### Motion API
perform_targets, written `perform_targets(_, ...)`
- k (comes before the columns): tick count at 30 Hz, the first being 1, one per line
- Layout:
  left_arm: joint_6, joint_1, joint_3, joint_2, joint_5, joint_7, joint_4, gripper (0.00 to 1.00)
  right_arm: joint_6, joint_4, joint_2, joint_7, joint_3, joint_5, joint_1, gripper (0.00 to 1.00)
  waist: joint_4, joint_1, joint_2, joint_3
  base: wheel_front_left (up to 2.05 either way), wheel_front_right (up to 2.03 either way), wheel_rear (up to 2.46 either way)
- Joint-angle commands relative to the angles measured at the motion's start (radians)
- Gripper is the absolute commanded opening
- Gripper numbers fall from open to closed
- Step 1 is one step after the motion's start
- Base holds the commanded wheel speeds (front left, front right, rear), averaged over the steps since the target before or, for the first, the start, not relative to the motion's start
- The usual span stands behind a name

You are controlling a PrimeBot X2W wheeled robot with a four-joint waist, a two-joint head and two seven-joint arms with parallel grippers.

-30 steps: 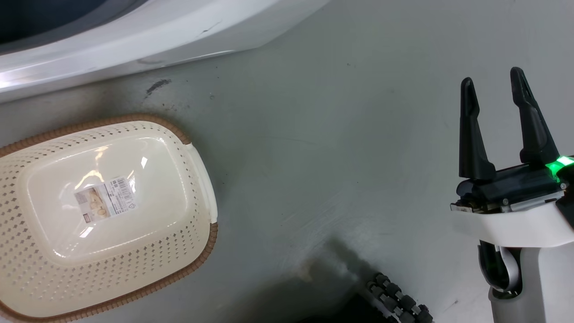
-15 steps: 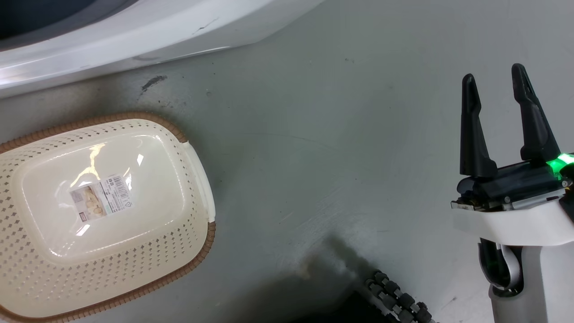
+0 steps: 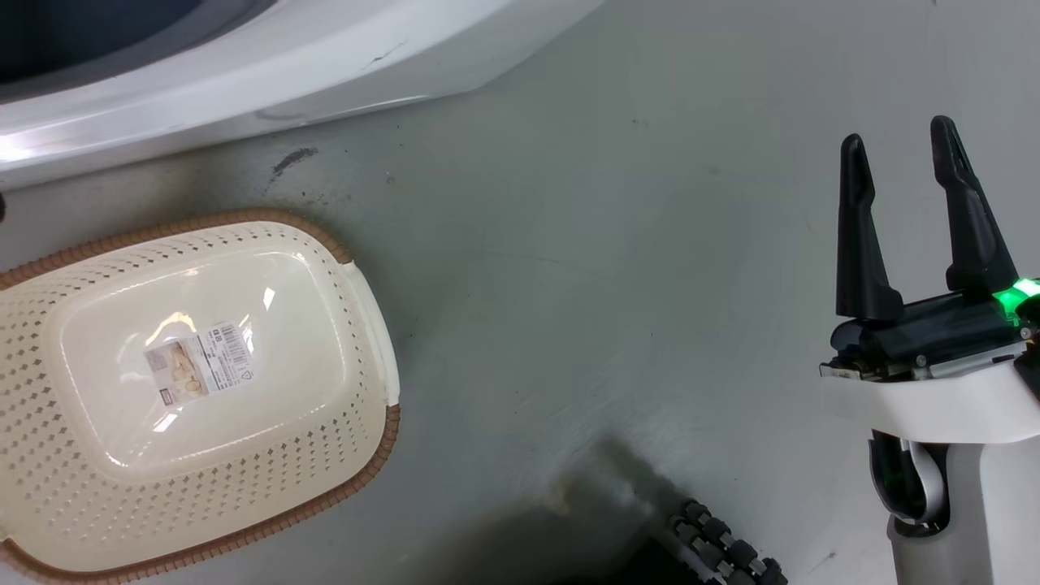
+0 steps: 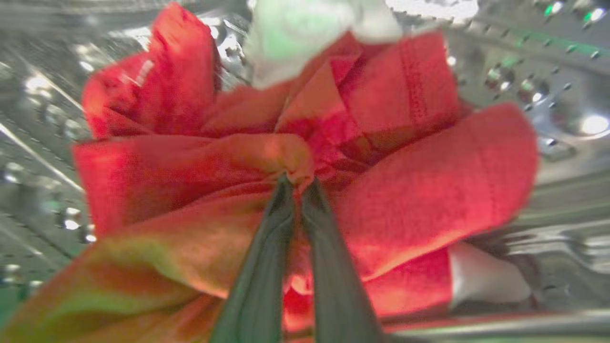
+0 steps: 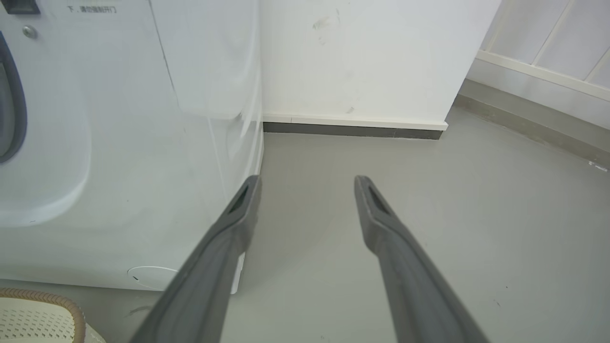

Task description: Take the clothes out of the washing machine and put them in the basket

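Left arm: reaches inside the washing machine (image 3: pixel 284 65), wrist camera ringed by the perforated steel drum (image 4: pixel 562 157). Left gripper (image 4: pixel 298 180) has its fingers drawn almost together, pinching a bunched fold of the clothes (image 4: pixel 429 190). The red fabric fans out around the fingertips. A blurred white patch sits at the top of the bundle and another at its lower right. The clothes are in the drum.

Right arm: pale forearm upright, off the washing machine's front corner, above the grey floor (image 3: pixel 569 284). Right gripper (image 3: pixel 898 138) points its fingers forward, spread well apart, gripping nothing and touching nothing.

The basket (image 3: pixel 357 455) stands on the floor just in front of the washing machine. The barcode sticker (image 3: pixel 199 374) on its bottom is in plain sight.
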Motion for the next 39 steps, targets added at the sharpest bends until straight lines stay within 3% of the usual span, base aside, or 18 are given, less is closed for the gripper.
perform_targets(1, -0.002, 0.018, -0.002, 0.004, -0.001, -0.016, -0.011, 0.0, -0.001, 0.001, 0.001, -0.002, 0.002, -0.002, -0.01, 1.0, 0.003, 0.0001, 0.0, -0.012, 0.0, 0.0, 0.0)
perform_targets(25, -0.017, 0.332, -0.041, -0.083, -0.119, -0.425, -0.037, 0.0, -0.001, 0.047, 0.001, -0.002, -0.007, -0.099, 0.069, 1.0, 0.122, 0.0001, 0.0, -0.299, 0.0, 0.0, 0.0)
perform_targets(39, -0.018, 0.62, -0.085, -0.148, -0.203, -0.671, -0.054, 0.0, -0.001, 0.077, 0.001, -0.002, -0.007, -0.154, 0.174, 1.0, 0.203, 0.0001, 0.0, -0.497, 0.0, 0.0, 0.0)
